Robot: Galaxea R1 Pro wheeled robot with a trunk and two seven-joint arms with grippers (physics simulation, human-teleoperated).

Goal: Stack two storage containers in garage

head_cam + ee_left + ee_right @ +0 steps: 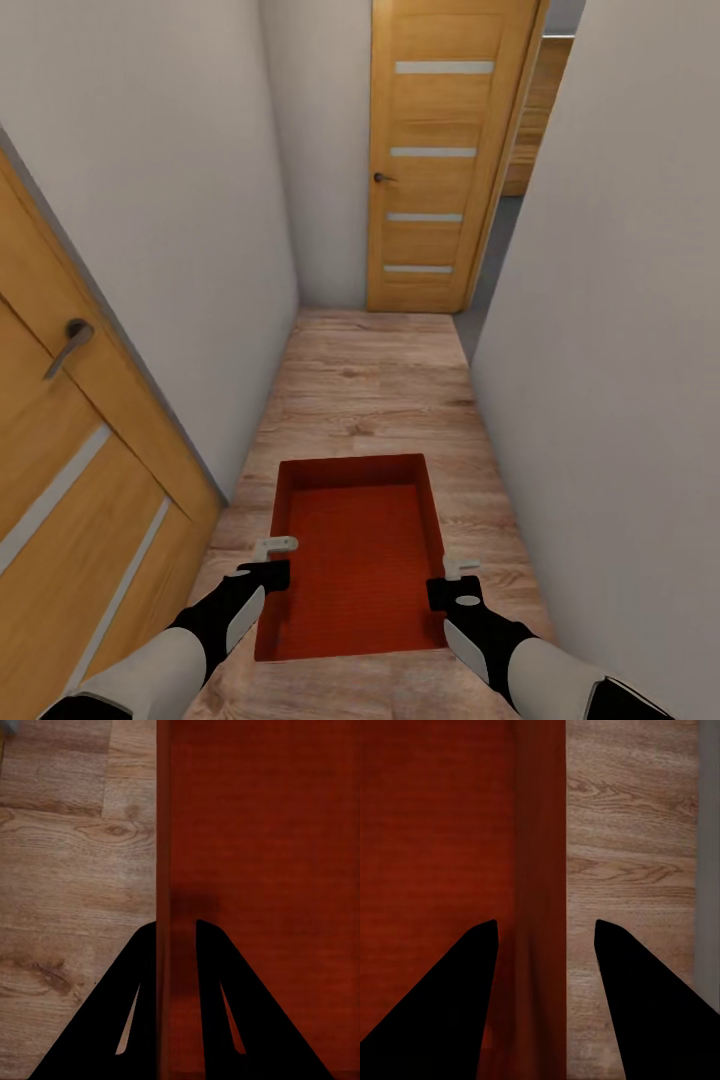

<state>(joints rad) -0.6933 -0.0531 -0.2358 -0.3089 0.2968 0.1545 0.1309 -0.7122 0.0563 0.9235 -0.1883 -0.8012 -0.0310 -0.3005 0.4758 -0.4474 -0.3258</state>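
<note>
- Nearest you, the left gripper [275, 560] holds the storage container [355, 560] by its left wall, fingers [206, 982] on either side of it.
- Your right gripper [455, 578] straddles the right wall with jaws set wider; whether they press it you cannot tell.
- The open-top bin hangs between both arms over the wood plank floor [370, 380].
- White walls [620, 350] hem in a narrow corridor.
- A wooden door [60, 480] stands close on your left, and another door [440, 150] closes off the far end.
</note>
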